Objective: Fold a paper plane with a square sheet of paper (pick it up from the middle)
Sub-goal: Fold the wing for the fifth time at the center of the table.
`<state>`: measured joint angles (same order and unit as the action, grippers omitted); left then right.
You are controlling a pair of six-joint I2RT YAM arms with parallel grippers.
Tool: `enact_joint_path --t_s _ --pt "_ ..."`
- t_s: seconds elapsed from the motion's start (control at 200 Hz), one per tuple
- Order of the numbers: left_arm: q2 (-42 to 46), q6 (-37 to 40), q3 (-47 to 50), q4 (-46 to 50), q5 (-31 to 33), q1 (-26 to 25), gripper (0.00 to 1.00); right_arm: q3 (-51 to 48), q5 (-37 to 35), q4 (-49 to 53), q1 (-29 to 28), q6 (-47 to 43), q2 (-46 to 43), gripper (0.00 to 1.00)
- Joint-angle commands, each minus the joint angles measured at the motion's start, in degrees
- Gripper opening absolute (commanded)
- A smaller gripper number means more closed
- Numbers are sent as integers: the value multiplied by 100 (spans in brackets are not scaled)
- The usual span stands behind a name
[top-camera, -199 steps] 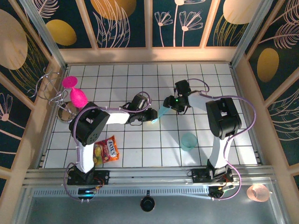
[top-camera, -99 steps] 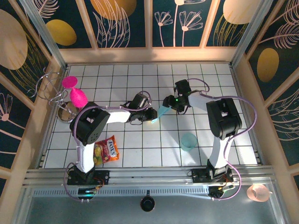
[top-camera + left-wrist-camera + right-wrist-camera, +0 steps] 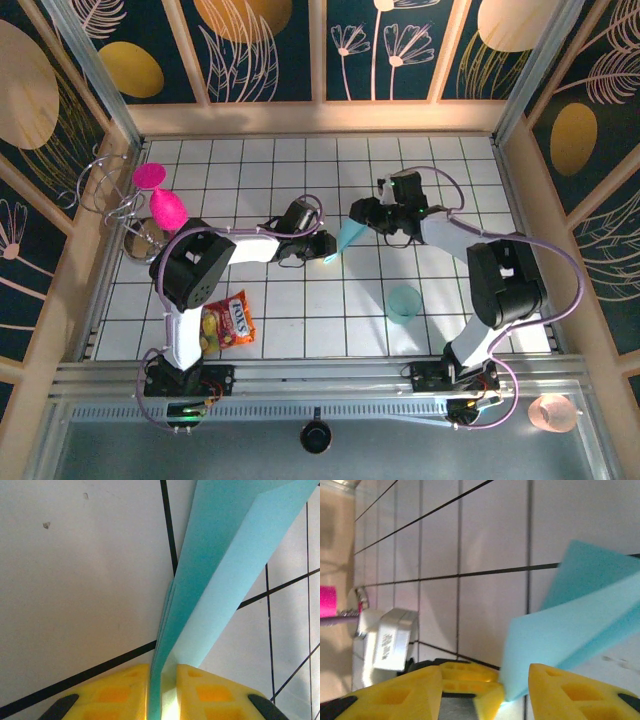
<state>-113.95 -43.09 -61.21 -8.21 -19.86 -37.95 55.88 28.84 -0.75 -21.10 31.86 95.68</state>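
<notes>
The light-blue sheet of paper is folded into a narrow layered wedge and held up off the tiled floor mid-table. My left gripper is shut on its lower end; in the left wrist view the folded layers run up from between the yellow fingers of that gripper. My right gripper is just right of the paper's upper edge, open. In the right wrist view the paper's corner hangs between that gripper's spread fingertips, with the left gripper's yellow fingers close behind.
A translucent teal cup stands in front of the right arm. A red-and-yellow candy bag lies by the left arm's base. A pink glass and a wire rack sit at the left wall. A peach cup is outside the rail.
The right arm has swung outward to the right and its gripper has risen, jaws narrowing a little around the paper's edge. The left gripper keeps its grip in place.
</notes>
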Motion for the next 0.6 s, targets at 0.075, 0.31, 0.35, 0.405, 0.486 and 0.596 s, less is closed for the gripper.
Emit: enact_joint_path --t_s 0.075,0.31,0.35,0.405,0.486,0.596 --pt "-461 -5 74 390 377 -28 21 219 417 -390 -234 55 535 39" --pt "-444 2 66 399 343 -32 21 282 438 -403 -224 40 934 32" --pt "-443 6 65 408 338 -31 20 304 438 -367 -232 30 1006 31" --pt "-439 9 65 416 342 -29 20 318 434 -353 -227 22 1085 31" --pt "-442 5 65 421 333 -34 19 367 391 -268 -227 -3 1188 30" --pt "-431 11 65 416 315 -32 19 421 284 -155 -227 -39 1302 30"
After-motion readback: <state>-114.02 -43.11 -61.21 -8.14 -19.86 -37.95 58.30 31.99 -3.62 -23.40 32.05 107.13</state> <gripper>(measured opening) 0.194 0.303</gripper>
